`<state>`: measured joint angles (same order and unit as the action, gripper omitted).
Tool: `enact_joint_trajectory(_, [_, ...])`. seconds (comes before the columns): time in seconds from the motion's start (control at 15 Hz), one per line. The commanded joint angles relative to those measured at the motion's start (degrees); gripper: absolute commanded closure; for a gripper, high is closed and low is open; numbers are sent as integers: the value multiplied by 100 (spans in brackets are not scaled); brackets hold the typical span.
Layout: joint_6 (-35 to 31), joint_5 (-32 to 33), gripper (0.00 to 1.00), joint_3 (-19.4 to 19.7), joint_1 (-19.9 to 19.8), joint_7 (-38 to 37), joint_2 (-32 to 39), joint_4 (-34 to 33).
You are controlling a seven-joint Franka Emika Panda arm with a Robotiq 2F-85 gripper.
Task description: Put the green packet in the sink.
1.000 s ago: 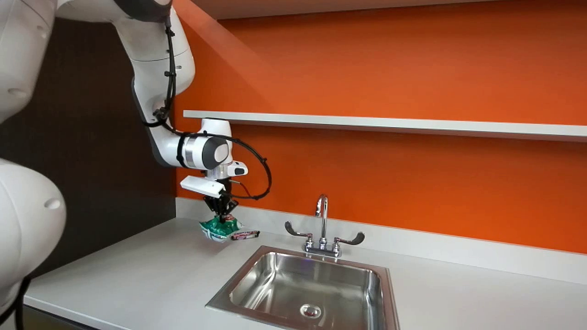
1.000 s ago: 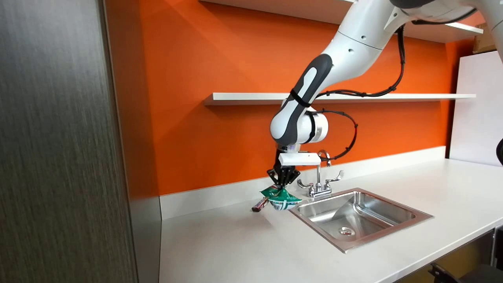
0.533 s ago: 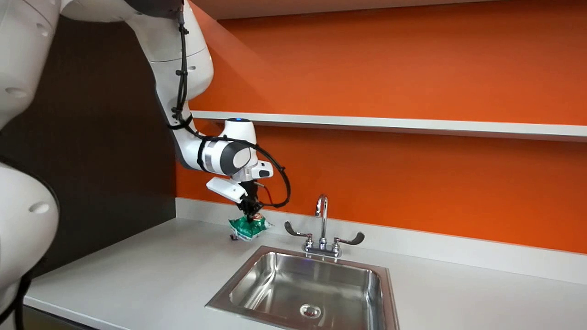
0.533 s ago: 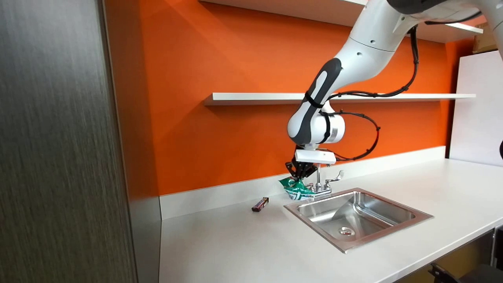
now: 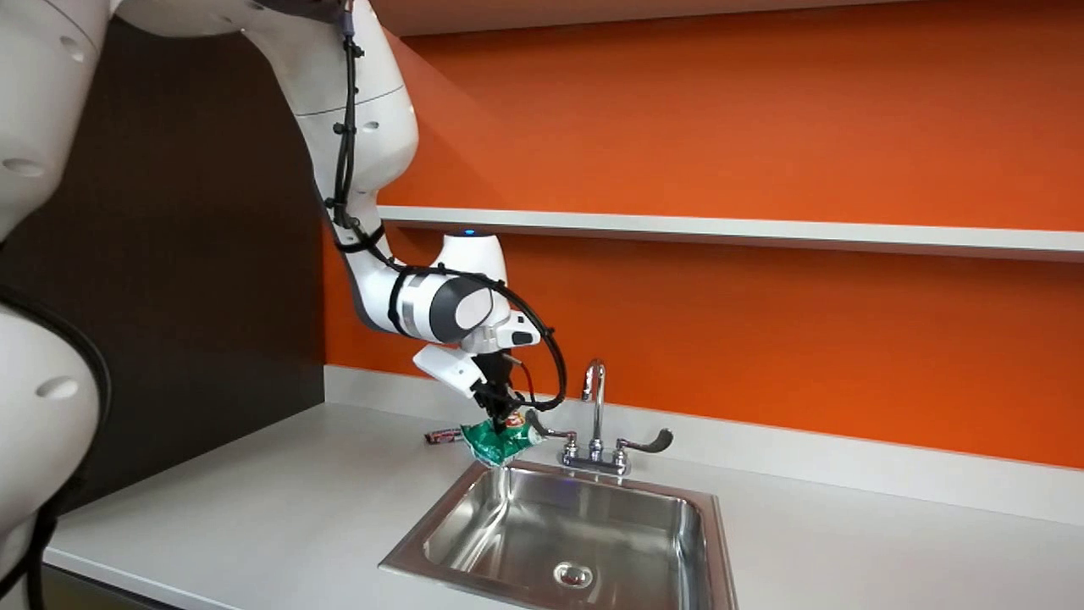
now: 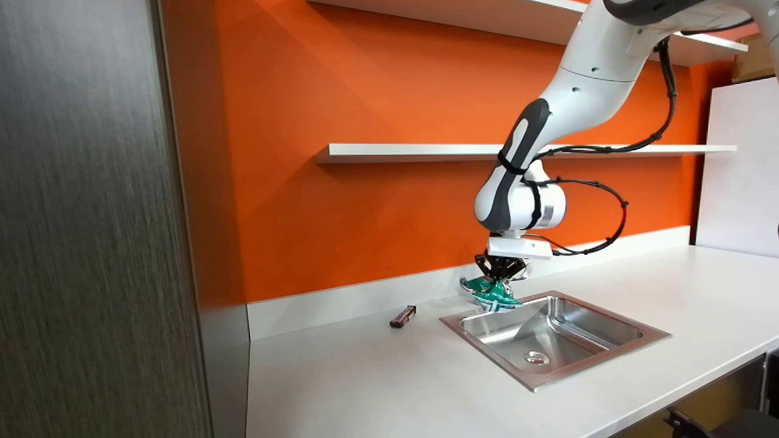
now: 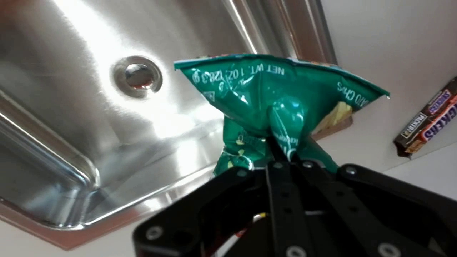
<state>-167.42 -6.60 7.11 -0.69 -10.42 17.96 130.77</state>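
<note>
The green packet [image 5: 498, 445] is a crinkled teal-green chip bag with white print. My gripper [image 5: 501, 421] is shut on its pinched middle and holds it in the air beside the faucet, near the back left corner of the sink [image 5: 593, 518]. In an exterior view the packet [image 6: 494, 297] hangs under the gripper [image 6: 498, 280] by the sink's [image 6: 569, 340] faucet-side rim. In the wrist view the packet [image 7: 246, 85] spreads out from the fingertips [image 7: 282, 150], which are partly hidden in its folds. The sink's basin and drain [image 7: 137, 76] show beyond it.
A chrome two-handled faucet [image 5: 597, 424] stands behind the sink, close to the packet. A small Snickers bar [image 6: 403, 316] lies on the counter; it also shows in the wrist view [image 7: 430, 119]. A white wall shelf [image 5: 720, 229] runs behind the arm. A dark panel [image 6: 103, 219] stands at the side.
The arm has carried the held packet toward the sink and faucet, to the right in both exterior views, and most recently lower. The Snickers bar and sink stay in place.
</note>
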Motion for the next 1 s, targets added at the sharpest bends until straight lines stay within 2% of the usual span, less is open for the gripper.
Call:
enact_joint_trajectory(0.0, [-201,34,100,157,-100,-129,-179,419])
enact_joint_trajectory(0.4, [-451,-42,100,308,-306,-40,8,713])
enact_joint_trajectory(0.93, [-769,-166,100,157,-697,104,534,744])
